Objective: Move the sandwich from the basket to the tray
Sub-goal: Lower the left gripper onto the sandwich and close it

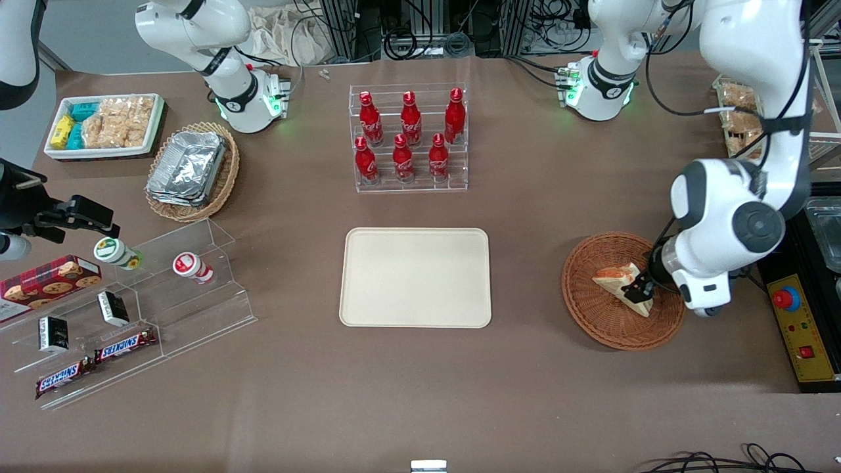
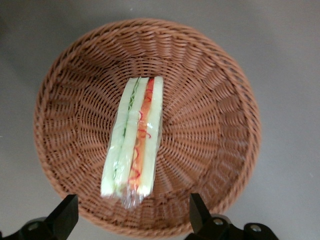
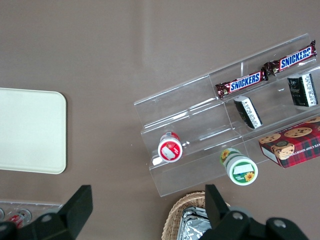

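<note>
Pale bread with red-orange and green filling marks the sandwich (image 2: 134, 145), a thin wedge in clear film that gathers into a crinkled tuft at one end. It lies inside the basket (image 2: 210, 90), standing on one long edge so the layers face up toward the wrist camera, running from near the middle of the weave out toward the rim. It looks light and soft; the bread will likely squash under a firm squeeze, and the film probably makes the faces a little slick, so a gentle pinch seems wiser than a hard one. The best hold appears to be across the two broad bread faces, about midway along the wedge, where the slab is thin enough to fit between the fingers and the layers press together instead of sliding apart; the film tuft looks too flimsy to carry it. The end effector (image 2: 131, 217) hovers well above the sandwich with its two fingers (image 2: 64, 216) spread wide, one on each side of the wedge's tufted end and gripping nothing. In the front view the end effector (image 1: 638, 287) hangs well above the sandwich (image 1: 621, 278) in the basket (image 1: 591, 309), which sits on the brown worktop (image 1: 525, 210) toward the working arm's end. The tray (image 1: 416, 276) lies bare at the middle of the worktop, well apart from the basket.
</note>
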You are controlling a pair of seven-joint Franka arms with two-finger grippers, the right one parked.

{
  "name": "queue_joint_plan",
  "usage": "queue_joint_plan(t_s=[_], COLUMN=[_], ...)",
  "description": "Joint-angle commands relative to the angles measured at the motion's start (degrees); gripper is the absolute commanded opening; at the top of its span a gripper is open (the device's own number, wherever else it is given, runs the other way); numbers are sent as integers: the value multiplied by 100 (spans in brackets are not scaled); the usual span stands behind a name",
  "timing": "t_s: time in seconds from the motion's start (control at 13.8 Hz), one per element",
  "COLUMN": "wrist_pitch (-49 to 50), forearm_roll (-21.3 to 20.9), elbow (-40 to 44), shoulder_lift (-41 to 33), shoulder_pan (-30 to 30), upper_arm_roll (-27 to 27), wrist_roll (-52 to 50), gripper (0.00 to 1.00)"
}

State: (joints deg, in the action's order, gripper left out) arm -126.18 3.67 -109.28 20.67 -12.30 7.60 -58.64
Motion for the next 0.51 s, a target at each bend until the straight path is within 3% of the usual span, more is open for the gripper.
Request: queue_joint_plan(t_s=[0.0, 0.22, 0.29, 0.43], wrist_pitch=[-493, -1110, -1145, -1190], forearm_roll=[64, 64, 64, 64], elbow=[-285, -612, -586, -577], shoulder_lift=[112, 226, 322, 376], shoulder_pan=[-44, -35, -35, -35], upper_arm_roll=[31, 40, 40, 49], wrist_roll=[-288, -288, -288, -288], gripper=[100, 99, 81, 27])
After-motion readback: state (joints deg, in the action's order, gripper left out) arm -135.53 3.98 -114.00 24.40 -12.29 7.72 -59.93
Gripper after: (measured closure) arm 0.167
